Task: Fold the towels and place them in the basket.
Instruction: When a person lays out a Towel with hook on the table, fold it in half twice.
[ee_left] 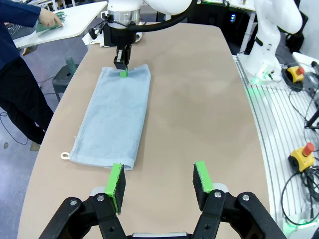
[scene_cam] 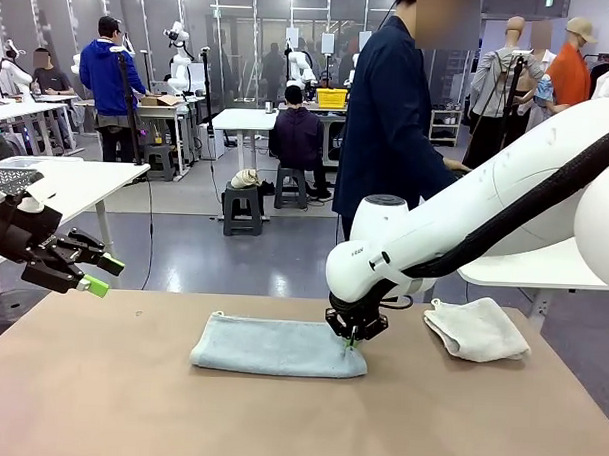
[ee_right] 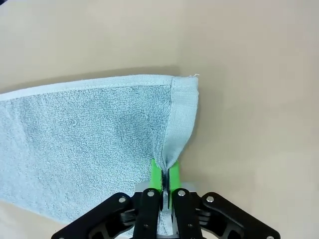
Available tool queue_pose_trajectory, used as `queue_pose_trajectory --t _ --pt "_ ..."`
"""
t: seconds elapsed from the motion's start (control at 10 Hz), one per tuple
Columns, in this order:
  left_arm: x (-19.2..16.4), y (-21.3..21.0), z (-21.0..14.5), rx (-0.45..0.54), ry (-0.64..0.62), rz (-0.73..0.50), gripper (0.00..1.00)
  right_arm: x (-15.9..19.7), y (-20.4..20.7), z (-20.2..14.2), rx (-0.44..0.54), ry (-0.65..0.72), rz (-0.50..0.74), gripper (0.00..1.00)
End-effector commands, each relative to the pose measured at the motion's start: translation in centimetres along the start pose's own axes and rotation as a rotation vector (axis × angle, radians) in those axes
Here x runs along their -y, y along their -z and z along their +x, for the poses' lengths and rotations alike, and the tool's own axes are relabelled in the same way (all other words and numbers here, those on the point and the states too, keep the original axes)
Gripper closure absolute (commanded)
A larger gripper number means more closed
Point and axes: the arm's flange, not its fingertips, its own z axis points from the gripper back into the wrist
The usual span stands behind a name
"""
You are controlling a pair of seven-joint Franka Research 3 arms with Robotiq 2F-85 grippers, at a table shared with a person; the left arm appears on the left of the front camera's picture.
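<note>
- Pale blue-grey towel (scene_cam: 277, 345) is lying flat and stretched out across the lower middle of the front view, on the brown table (scene_cam: 128, 402).
- Right gripper (scene_cam: 353, 335) is coming down from the right side of the frame and pinching the towel's right end, with its fingers clenched tight on the cloth.
- In the right wrist view that same gripper (ee_right: 164, 179) is sitting at the bottom centre, with the towel's hem bunching up into a little ridge between the green pads (ee_right: 156, 174).
- Left gripper (scene_cam: 91, 274) is hovering at the middle left of the front view, off the table edge, with nothing in it.
- In the left wrist view its fingers (ee_left: 115, 185) are standing apart along the bottom, just short of the towel's near end.
- White towel (scene_cam: 476, 328) is sitting crumpled at the right of the front view, well apart from the blue one.
- Someone in a dark coat (scene_cam: 388, 121) is standing behind the table, upper middle of the frame.
</note>
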Motion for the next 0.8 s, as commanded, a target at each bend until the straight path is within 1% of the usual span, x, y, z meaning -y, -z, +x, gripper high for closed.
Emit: queue_pose_trajectory --t 0.0,0.3,0.5,0.7 --pt "-0.1 -0.2 0.1 0.001 0.009 -0.006 0.30 1.5 -0.8 0.5 -0.005 -0.055 -0.022 1.00" --pt "-0.1 -0.2 0.1 0.001 0.009 -0.006 0.30 1.2 -2.1 0.3 -0.025 -0.077 -0.024 1.00" --pt "-0.1 -0.2 0.1 0.001 0.009 -0.006 0.30 0.1 -4.8 0.2 0.002 -0.105 -0.020 1.00" --pt "-0.1 -0.2 0.1 0.001 0.009 -0.006 0.30 -2.5 -8.4 -0.3 0.021 -0.158 -0.020 1.00"
